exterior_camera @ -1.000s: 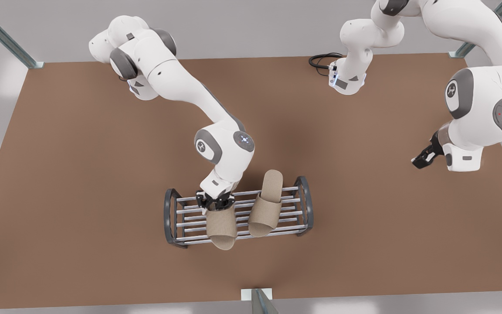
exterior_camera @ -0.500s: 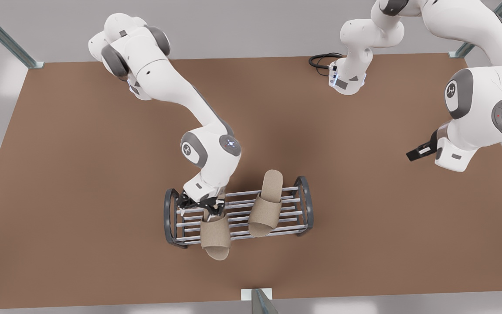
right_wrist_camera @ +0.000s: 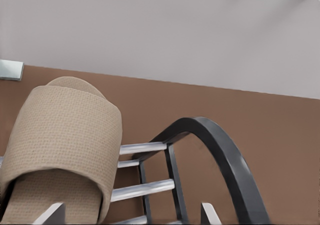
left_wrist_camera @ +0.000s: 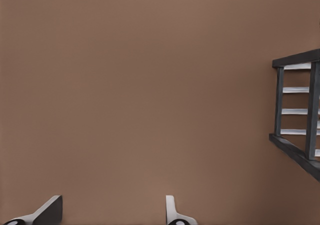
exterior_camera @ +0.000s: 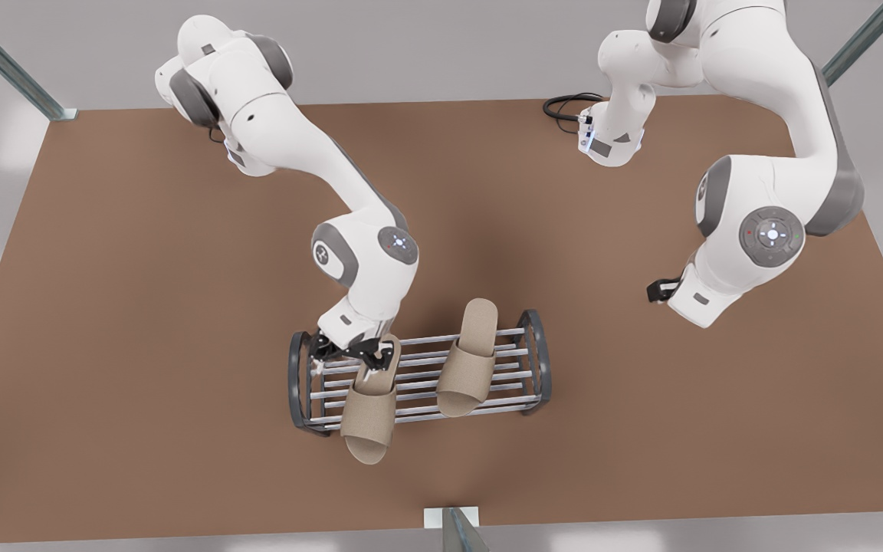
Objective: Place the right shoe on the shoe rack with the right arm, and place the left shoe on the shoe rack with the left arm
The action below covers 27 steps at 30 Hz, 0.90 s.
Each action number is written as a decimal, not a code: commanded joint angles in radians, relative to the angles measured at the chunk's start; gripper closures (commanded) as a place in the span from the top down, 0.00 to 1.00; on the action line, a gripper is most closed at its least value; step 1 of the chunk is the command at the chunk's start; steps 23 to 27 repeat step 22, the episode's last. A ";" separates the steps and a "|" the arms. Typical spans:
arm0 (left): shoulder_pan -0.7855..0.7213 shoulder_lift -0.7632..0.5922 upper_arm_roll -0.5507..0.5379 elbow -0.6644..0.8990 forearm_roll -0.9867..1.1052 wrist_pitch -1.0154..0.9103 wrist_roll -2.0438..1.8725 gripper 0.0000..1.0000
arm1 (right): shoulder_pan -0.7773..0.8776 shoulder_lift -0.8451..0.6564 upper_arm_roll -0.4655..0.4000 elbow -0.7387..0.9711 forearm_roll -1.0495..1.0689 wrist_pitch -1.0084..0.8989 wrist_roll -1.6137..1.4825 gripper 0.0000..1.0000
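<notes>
Front view, looking down on a brown table (exterior_camera: 142, 307). Compared with a second ago, the right gripper (exterior_camera: 356, 354) has shifted toward the end of the shoe rack (exterior_camera: 537, 360) on the front view's left. The right shoe (exterior_camera: 369, 414) has gone with it. That shoe now lies slanted across the bars, its toe overhanging the near rail. The right gripper sits at the shoe's heel; in the right wrist view its fingers (right_wrist_camera: 50, 214) are spread apart. The left shoe (exterior_camera: 468, 368) lies unchanged on the rack's other half. The left gripper (exterior_camera: 660, 290) has swung inward over bare table, well apart from the rack, fingers parted and holding nothing. The emblems on the arms' grey joint covers are too small to read.
</notes>
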 commanded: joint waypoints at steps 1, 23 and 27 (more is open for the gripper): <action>0.001 0.012 0.000 -0.001 0.005 0.024 0.099 1.00 | -0.001 -0.044 0.003 -0.060 0.002 0.007 -0.017 1.00; -0.033 -0.008 -0.009 0.001 0.024 0.007 -0.094 1.00 | -0.622 -0.541 0.210 -0.235 0.582 -0.506 -0.655 1.00; -0.033 -0.008 -0.009 0.001 0.024 0.007 -0.094 1.00 | -0.622 -0.541 0.210 -0.235 0.582 -0.506 -0.655 1.00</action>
